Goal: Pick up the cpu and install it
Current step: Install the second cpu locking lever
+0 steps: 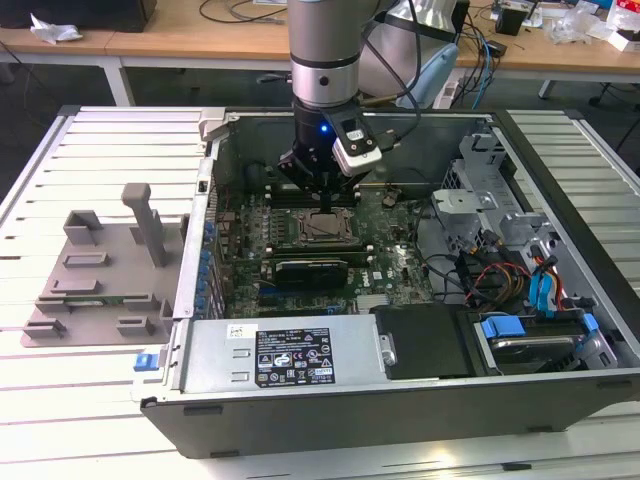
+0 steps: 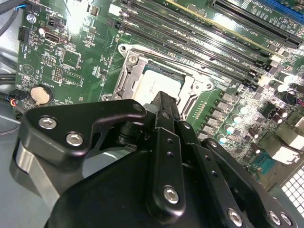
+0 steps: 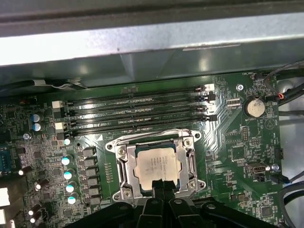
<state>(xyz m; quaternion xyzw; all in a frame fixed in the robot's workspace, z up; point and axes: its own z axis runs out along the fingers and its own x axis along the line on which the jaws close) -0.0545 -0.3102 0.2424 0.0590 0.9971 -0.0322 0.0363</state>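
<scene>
The cpu [image 3: 156, 163], a small square chip with a silvery-grey top, lies flat inside the metal socket frame [image 3: 124, 166] on the green motherboard [image 1: 392, 272]. It also shows as the cpu [image 2: 151, 86] in the second wrist view and the cpu [image 1: 322, 227] in the exterior view. My gripper [image 3: 160, 183] hangs straight over it, its two black fingers pressed together with nothing between them. Their tips sit at one edge of the chip and cover part of it. In the exterior view the gripper [image 1: 322, 202] is low inside the open computer case.
Black memory slots [image 3: 137, 113] run beside the socket. A long black card [image 1: 311, 270] lies in front of it. A power supply [image 1: 270, 355], drive bays and loose cables [image 1: 500, 272] crowd the case's front and the exterior view's right. A grey fixture [image 1: 100, 270] sits outside at the exterior view's left.
</scene>
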